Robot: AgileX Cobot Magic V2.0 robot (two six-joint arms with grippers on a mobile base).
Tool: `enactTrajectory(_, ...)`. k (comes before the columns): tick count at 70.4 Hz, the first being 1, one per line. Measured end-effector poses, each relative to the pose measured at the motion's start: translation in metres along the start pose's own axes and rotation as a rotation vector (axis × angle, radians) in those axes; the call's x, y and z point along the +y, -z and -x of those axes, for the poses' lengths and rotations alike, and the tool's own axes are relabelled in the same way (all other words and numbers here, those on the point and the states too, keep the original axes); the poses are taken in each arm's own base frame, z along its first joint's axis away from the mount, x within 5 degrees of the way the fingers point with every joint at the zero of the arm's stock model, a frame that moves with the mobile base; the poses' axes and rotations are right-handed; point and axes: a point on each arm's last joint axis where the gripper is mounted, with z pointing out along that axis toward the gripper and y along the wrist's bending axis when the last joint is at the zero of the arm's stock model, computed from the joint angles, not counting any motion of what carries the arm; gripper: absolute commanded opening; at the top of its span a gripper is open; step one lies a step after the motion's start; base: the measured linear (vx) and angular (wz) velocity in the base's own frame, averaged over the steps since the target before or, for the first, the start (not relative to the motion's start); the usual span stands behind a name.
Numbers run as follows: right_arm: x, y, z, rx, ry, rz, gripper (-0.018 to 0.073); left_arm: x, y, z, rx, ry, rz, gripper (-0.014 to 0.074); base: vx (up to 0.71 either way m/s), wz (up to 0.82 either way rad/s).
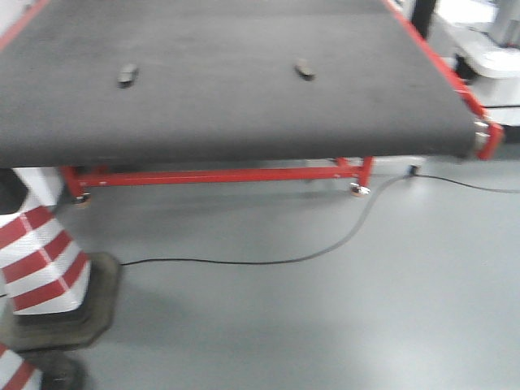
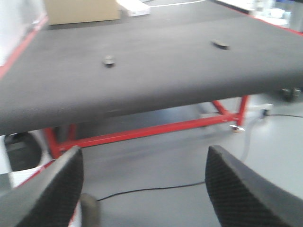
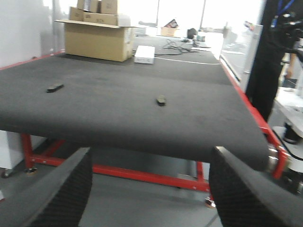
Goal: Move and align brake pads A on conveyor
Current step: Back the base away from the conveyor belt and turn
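On the wide, dark charcoal matte conveyor belt [image 1: 244, 122], front view, one small dark oblong brake pad [image 1: 127, 75] lies well apart from a second pad [image 1: 305, 69]. Left wrist view: the left gripper [image 2: 142, 189] is spread, holding nothing. Right wrist view: the right gripper [image 3: 147, 189] is likewise spread. Brown cardboard boxes [image 3: 97, 40] sit at the belt's far end, contents hidden.

The conveyor [image 1: 244, 114] offers a broad bare lane toward 12 o'clock, between one brake pad A [image 1: 127, 75] at 11 o'clock and another brake pad A [image 1: 305, 69] at 1 o'clock, the two well apart. At the belt's far end a cardboard box [image 3: 97, 40] at 11 o'clock and a small white box [image 3: 144, 54] near 12 close the way. Below the near edge, a red-and-white striped cone [image 1: 41, 260] stands at 8 o'clock and a black cable [image 1: 268, 262] trails over the floor at 6.
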Motion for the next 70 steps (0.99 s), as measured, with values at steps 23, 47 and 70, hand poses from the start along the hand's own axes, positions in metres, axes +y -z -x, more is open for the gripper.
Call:
enactTrajectory(23, 0.0000, 0.0000, 0.0000, 0.000, 0.000, 0.000, 0.0497, 0.0000, 0.0000, 0.0000, 0.000, 0.000, 0.000, 0.0524, -0.21, -0.76)
enactTrajectory(47, 0.0000, 0.0000, 0.0000, 0.000, 0.000, 0.000, 0.0497, 0.0000, 0.0000, 0.0000, 0.000, 0.000, 0.000, 0.0524, -0.21, -0.91)
enactTrajectory(70, 0.0000, 0.0000, 0.0000, 0.000, 0.000, 0.000, 0.0497, 0.0000, 0.0000, 0.0000, 0.000, 0.000, 0.000, 0.0524, -0.18, -0.73)
